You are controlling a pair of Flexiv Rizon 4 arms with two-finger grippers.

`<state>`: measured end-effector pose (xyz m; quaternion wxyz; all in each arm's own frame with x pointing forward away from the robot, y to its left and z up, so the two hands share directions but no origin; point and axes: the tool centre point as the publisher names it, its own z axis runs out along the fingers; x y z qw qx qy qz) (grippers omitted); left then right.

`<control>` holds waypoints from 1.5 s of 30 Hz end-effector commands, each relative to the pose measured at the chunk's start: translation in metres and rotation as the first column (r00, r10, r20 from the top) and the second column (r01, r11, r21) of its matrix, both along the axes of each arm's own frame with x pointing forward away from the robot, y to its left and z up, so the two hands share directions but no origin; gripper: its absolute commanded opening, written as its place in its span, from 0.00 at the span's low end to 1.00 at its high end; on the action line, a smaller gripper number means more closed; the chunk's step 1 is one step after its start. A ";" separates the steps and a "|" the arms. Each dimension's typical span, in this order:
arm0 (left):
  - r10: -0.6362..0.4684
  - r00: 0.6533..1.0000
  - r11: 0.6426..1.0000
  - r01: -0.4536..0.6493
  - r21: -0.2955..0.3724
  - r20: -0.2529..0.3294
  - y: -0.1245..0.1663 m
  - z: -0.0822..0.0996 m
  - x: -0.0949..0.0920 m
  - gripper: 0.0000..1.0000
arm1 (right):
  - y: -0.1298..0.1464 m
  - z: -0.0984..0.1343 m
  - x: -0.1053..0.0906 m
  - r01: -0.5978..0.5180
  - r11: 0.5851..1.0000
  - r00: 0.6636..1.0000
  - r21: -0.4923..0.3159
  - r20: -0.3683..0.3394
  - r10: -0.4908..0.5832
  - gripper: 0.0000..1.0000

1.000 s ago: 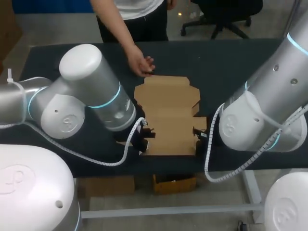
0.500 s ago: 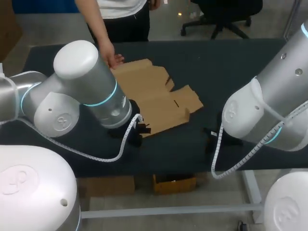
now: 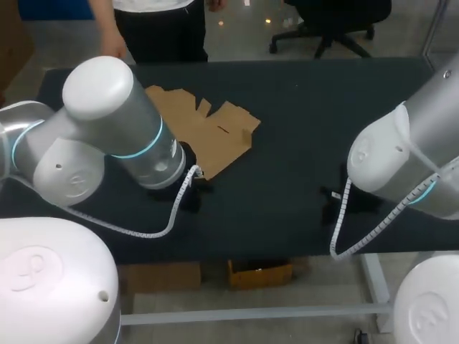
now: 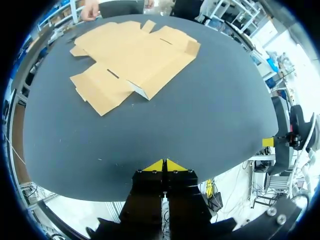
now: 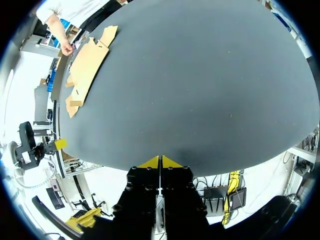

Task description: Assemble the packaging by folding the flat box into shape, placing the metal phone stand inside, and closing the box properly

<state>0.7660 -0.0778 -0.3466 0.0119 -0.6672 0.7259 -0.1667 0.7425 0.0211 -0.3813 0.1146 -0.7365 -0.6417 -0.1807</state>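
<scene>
Cardboard box (image 4: 131, 65) flat; wrist view alone shows left hand (image 4: 164, 162) closed

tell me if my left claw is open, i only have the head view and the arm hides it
Observer: The left claw is shut, yellow tips together, nothing between them.
Operator: is it touching the flat box
Observer: No. In the left wrist view the flat box lies ahead of it, apart, with bare table between them.
Operator: and the right claw
Observer: The right claw is shut and empty, and the box lies far ahead of it.
</scene>
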 end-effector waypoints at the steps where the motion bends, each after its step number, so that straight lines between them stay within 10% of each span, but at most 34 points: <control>1: 0.021 1.000 1.000 -0.021 0.004 0.019 0.010 0.010 -0.008 0.00 | -0.014 0.009 0.002 -0.026 0.988 1.000 0.152 0.014 0.024 0.00; 21: 0.080 0.996 0.997 -0.080 -0.007 0.034 0.027 0.027 -0.011 0.00 | -0.043 0.033 0.016 -0.093 0.986 0.995 0.139 0.055 0.086 0.00; 25: 0.099 0.995 0.995 -0.099 -0.007 0.032 0.031 0.029 -0.010 0.02 | -0.049 0.038 0.022 -0.111 0.984 0.993 0.138 0.062 0.103 0.16; 30: 0.126 0.992 0.992 -0.126 -0.009 0.028 0.038 0.031 -0.011 0.46 | -0.055 0.041 0.030 -0.125 0.983 0.991 0.134 0.065 0.117 0.23; 33: 0.144 0.989 0.990 -0.144 -0.009 0.023 0.041 0.033 -0.014 1.00 | -0.057 0.042 0.035 -0.140 0.982 0.989 0.129 0.063 0.133 0.58; 35: 0.154 0.988 0.988 -0.154 -0.006 0.022 0.043 0.034 -0.015 1.00 | -0.058 0.043 0.039 -0.149 0.981 0.988 0.124 0.065 0.142 1.00; 45: 0.198 0.980 0.980 -0.198 -0.001 0.001 0.044 0.038 -0.019 1.00 | -0.071 0.050 0.050 -0.176 0.977 0.983 0.123 0.074 0.168 1.00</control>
